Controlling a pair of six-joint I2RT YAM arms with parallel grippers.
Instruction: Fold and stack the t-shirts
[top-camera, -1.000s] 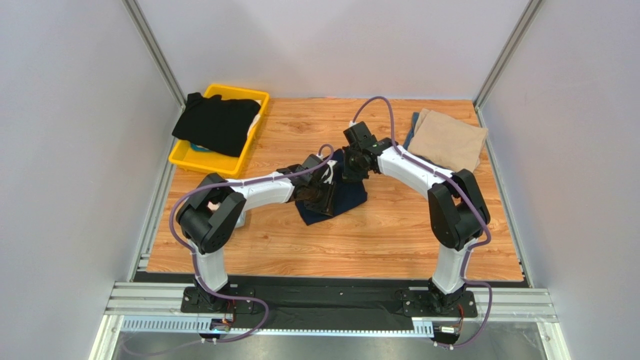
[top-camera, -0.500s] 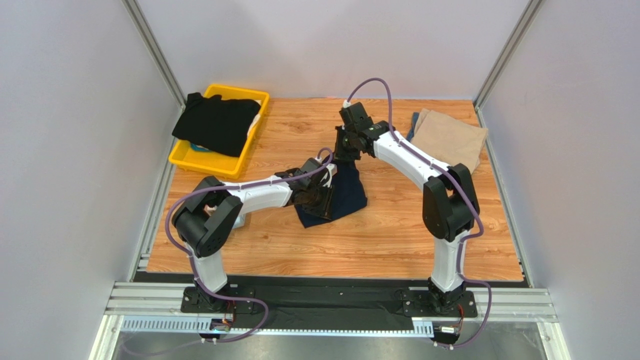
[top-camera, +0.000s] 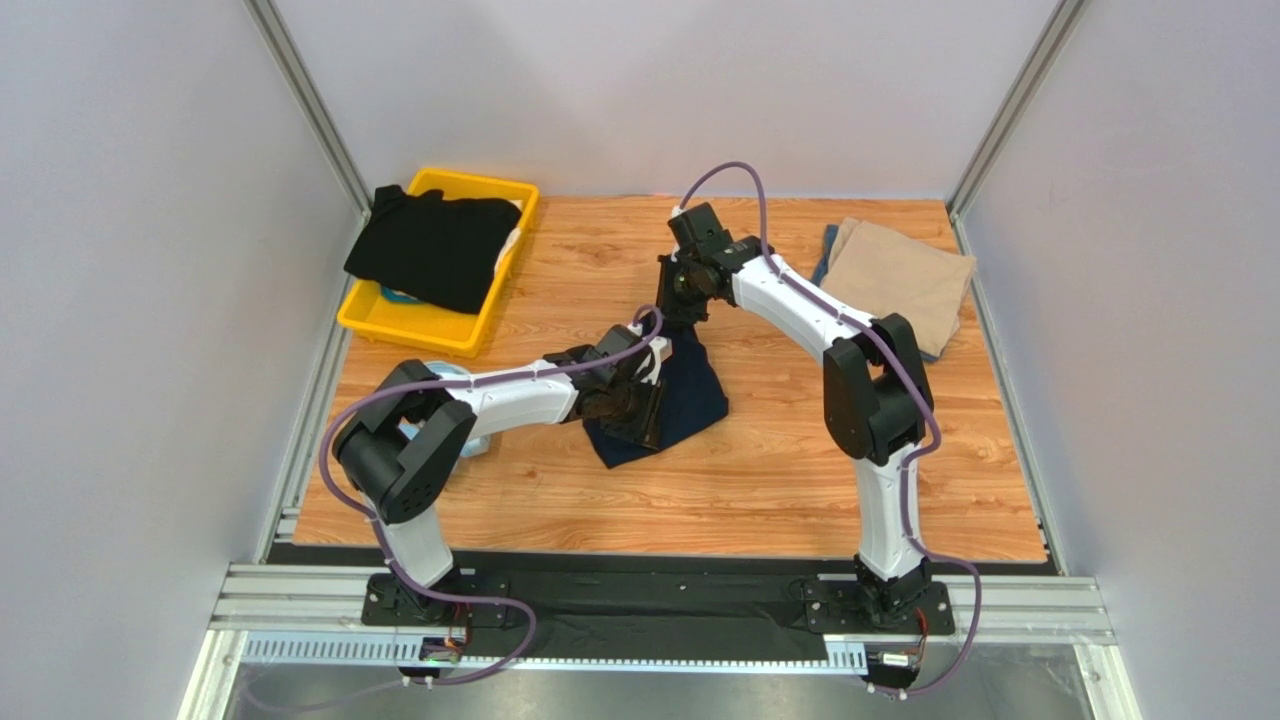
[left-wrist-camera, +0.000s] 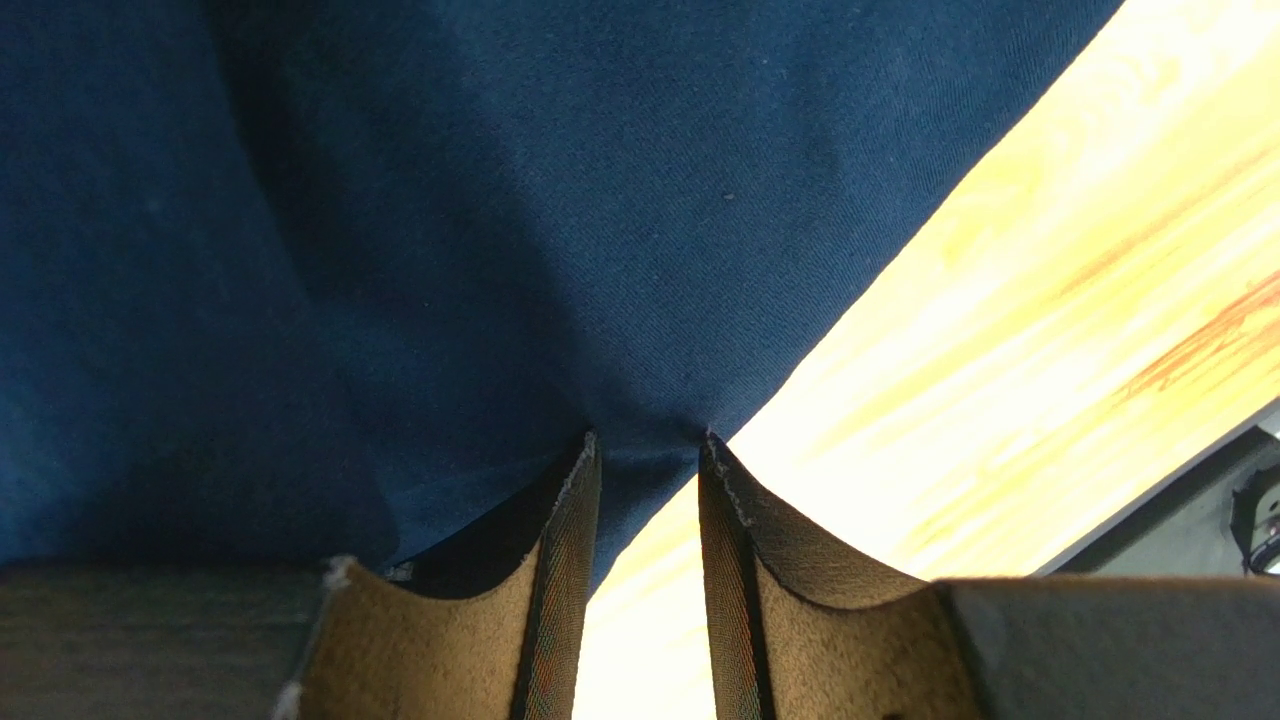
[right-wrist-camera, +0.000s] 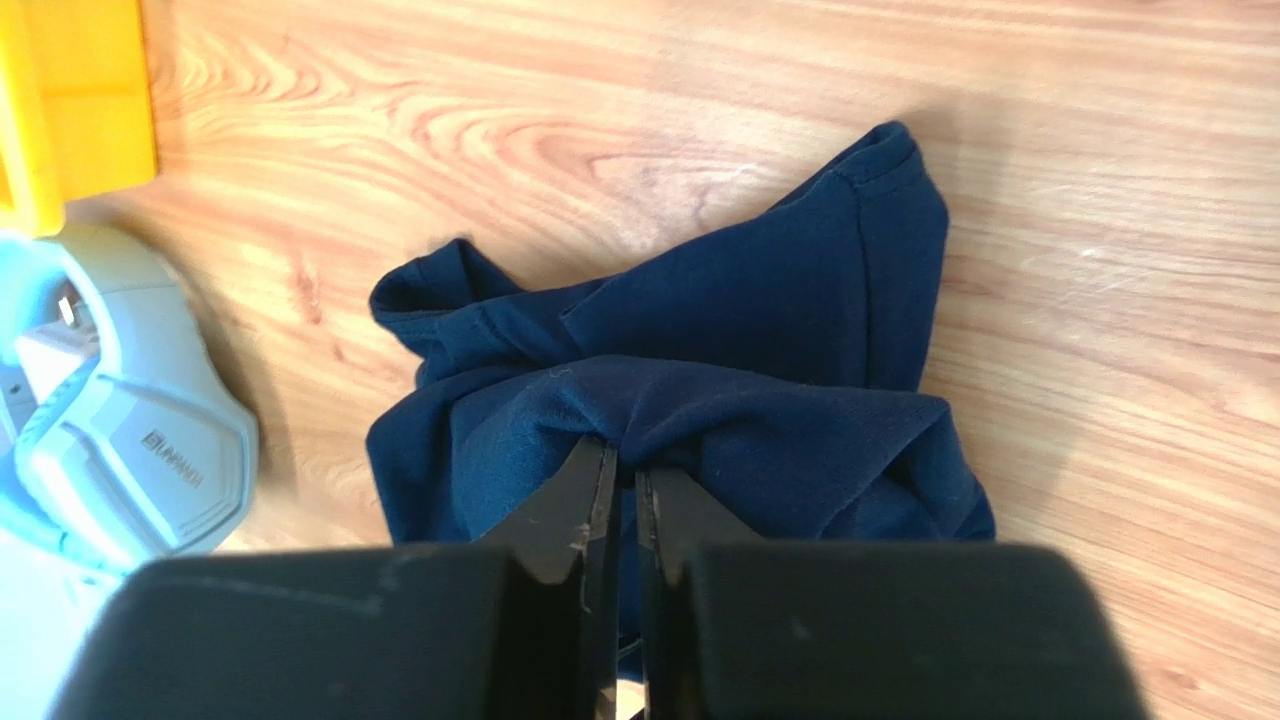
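Right wrist view: right gripper (right-wrist-camera: 618, 455) pinches a fold of the navy t-shirt (right-wrist-camera: 781, 338) on the worktop (right-wrist-camera: 1142, 210); left gripper (left-wrist-camera: 646, 447) is partly open at its edge.

yellow bin (top-camera: 394, 323) far-left on wooden table (top-camera: 781, 465); blue headphones (right-wrist-camera: 105, 435) beside.

The light blue headphones (right-wrist-camera: 105, 428) are cropped at left; the navy t-shirt (right-wrist-camera: 751, 345)'s near edge is hidden.

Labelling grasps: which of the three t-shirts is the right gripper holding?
The navy t-shirt mid-table: right gripper pinches it, left gripper is partly open at its edge. The black t-shirt is draped over the yellow bin, the tan t-shirt folded at the far right, both untouched.
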